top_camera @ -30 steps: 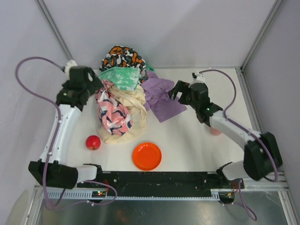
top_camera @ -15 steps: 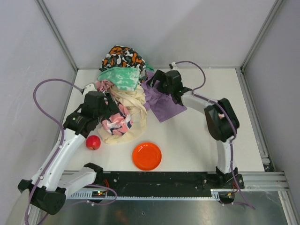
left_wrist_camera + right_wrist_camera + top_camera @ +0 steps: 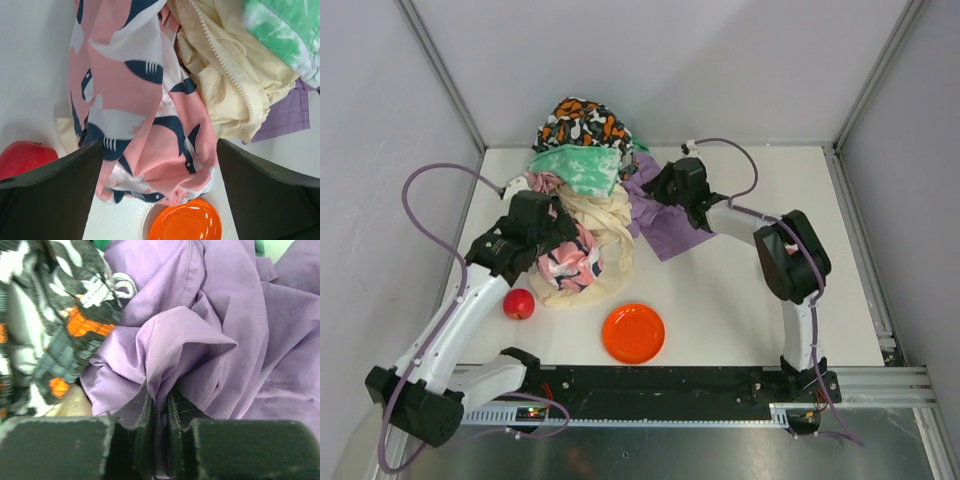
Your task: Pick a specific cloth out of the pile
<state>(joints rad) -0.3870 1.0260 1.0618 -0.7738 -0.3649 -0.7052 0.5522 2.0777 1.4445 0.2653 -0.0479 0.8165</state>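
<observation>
Right wrist alone shows right gripper (image 3: 160, 407) pinching the cloth (image 3: 220, 315)

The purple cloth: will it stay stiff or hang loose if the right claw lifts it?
Probably floppy: the purple cloth bunches into soft folds where the right claw pinches it. It may drag other fabric along, since one edge lies against the pile.

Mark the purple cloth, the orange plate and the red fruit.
purple cloth (image 3: 672, 235), top view, on its flat spread-out part.
orange plate (image 3: 633, 333), top view, on its bare centre.
red fruit (image 3: 518, 303), top view, on its rounded top.
</observation>
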